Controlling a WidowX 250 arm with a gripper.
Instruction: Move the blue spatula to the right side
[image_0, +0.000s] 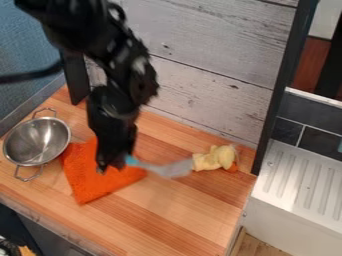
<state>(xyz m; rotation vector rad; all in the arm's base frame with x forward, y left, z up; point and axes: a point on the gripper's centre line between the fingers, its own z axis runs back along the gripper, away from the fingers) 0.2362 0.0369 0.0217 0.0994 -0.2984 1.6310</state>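
**Reporter:** And the jaws?

**Editor:** The black two-finger gripper (112, 167) points down over an orange towel (93, 182), right at the blue handle end (132, 160) of the spatula. Whether its jaws are wide, narrow or clamped on that handle, I cannot tell.

**Reporter:** And the spatula?

**Editor:** The blue-handled spatula (172, 169) is at mid-counter, its pale greyish blade pointing right, toward a yellow plush toy (215, 158). Blade and toy meet or nearly meet; the view does not settle which.

**Reporter:** What would a sound transfer call for?

**Editor:** A firm pinch on the handle, confirmed first, since a hold at one end could let the blade swing or droop. Next, a modest lift, enough to clear toy and towel; a straight push right would likely shove the toy along. Then a level carry to the wooden countertop (160, 215) at right, in front of the toy and short of the edge, and a low, gentle release.

**Reporter:** The arm's pose?

**Editor:** The black WidowX arm (123, 60) slants in from the upper left, bends at mid-frame before the whitewashed plank wall (200, 60), and drops nearly upright at the wrist, just right of a two-handled metal colander (35, 142).
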